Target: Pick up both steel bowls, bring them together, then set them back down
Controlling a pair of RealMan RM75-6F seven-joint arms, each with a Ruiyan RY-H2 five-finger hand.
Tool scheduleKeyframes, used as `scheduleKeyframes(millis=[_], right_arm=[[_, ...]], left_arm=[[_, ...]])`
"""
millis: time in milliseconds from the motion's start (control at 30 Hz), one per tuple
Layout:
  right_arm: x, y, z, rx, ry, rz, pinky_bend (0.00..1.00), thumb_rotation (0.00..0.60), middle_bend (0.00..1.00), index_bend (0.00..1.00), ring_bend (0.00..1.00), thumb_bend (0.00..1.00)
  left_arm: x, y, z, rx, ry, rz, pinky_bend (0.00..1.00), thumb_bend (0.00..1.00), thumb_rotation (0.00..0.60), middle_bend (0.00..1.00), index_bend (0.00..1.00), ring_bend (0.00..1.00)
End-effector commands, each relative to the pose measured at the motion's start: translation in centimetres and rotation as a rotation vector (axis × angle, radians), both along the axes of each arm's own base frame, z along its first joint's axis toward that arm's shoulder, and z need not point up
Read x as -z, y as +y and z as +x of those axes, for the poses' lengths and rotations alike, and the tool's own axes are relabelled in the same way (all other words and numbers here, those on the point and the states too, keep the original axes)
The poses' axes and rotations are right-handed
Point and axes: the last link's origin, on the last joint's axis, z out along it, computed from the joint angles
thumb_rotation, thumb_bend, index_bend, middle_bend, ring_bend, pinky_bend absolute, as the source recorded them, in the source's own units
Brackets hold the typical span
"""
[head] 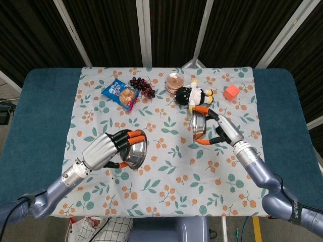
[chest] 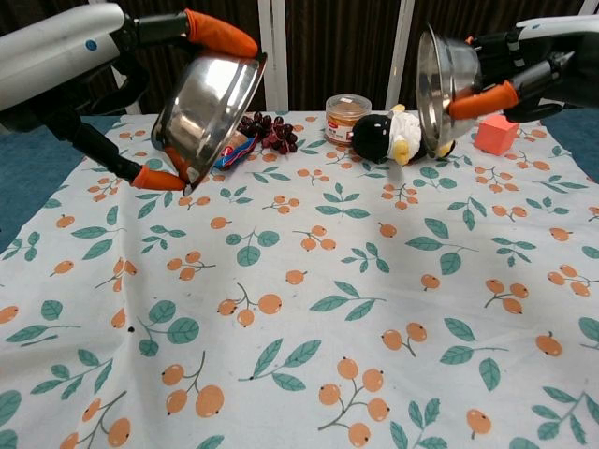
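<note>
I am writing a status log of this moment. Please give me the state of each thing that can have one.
Left steel bowl: held tilted by left robot hand.
Right steel bowl: held nearly on edge by right robot hand.
Jar: upright, lid on.
Snack bag: lying flat.
Penguin toy: lying on its side.

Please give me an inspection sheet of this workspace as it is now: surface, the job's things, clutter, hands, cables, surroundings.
Surface: tablecloth printed with leaves and berries, over a blue table.
Job's things: left steel bowl and right steel bowl, both held tilted above the cloth, well apart.
Clutter: snack packet, grapes, jar, penguin plush toy, orange cube, all along the far edge.
Hands: left hand grips the left bowl; right hand grips the right bowl.
Cables: nothing seen on the table.
Surroundings: dark slatted panels with pale frame bars behind.
</note>
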Motion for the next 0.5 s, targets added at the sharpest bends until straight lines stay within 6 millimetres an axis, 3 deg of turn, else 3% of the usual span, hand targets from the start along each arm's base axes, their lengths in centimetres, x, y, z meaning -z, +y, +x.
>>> scheduleKeyframes(millis=[33, 200, 500], right_arm=[[3.6, 2.0, -3.3, -0.257, 0.526, -0.208, 1.00, 0.600, 0.86, 0.91, 0.83, 0.36], [5.6, 3.5, -4.8, -0.387, 0.765, -0.215, 1.00, 0.600, 0.86, 0.91, 0.83, 0.36], [7.3, 5.5, -6.5, -0.480, 0.944, -0.173, 0.99, 0.600, 0.80, 0.85, 0.77, 0.36]], left_arm=[[0.6, 0.5, -1.5, -0.045, 0.063, -0.010, 0.86, 0.62, 0.600, 0.77, 0.65, 0.65], [1.3, 0.7, -2.3, -0.074, 0.095, -0.025, 0.86, 0.62, 0.600, 0.77, 0.66, 0.65], [4.6, 0.4, -4.3, -0.120, 0.261, -0.109, 0.82, 0.62, 0.600, 0.75, 0.65, 0.63]])
